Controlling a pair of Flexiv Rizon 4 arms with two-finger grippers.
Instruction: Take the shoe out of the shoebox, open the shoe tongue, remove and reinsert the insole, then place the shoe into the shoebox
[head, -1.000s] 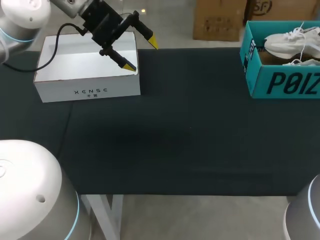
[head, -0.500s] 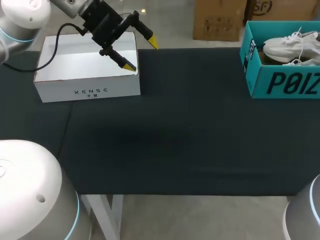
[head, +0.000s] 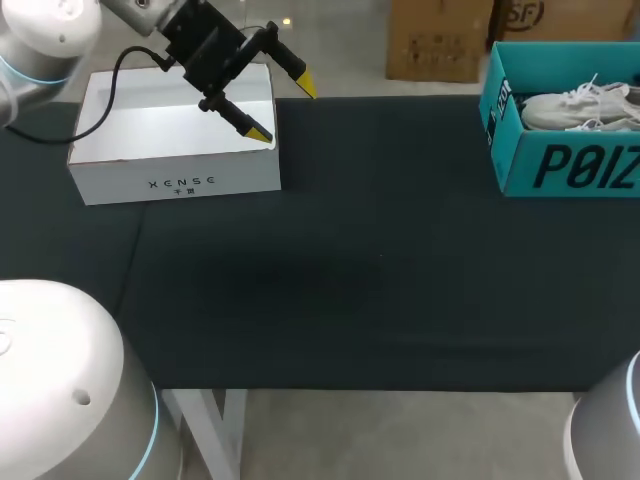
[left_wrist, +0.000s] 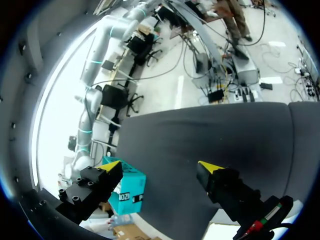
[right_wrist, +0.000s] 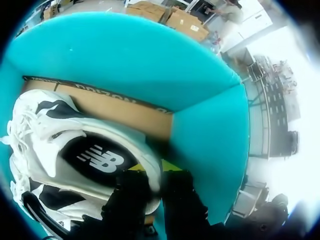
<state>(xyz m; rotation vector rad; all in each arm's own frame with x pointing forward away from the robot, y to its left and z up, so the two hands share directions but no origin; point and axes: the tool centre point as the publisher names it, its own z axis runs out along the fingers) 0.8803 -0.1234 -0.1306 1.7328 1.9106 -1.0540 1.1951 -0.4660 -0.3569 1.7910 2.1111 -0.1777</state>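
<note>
**A black-covered work table under bright light**

A wide table (head: 380, 260) fills the head view. A matte black sheet (head: 330, 320) covers its top and reaches every edge that shows. A faint seam runs from front to back through the sheet near the left side. A second faint line crosses the near right part. Close to the far left edge sits a low white box (head: 170, 150), and its pale upper side catches strong light. Below the near edge, a white leg (head: 215, 430) of the table frame shows. In the left wrist view the black top looks smooth, softly lit and slightly grey.
</note>
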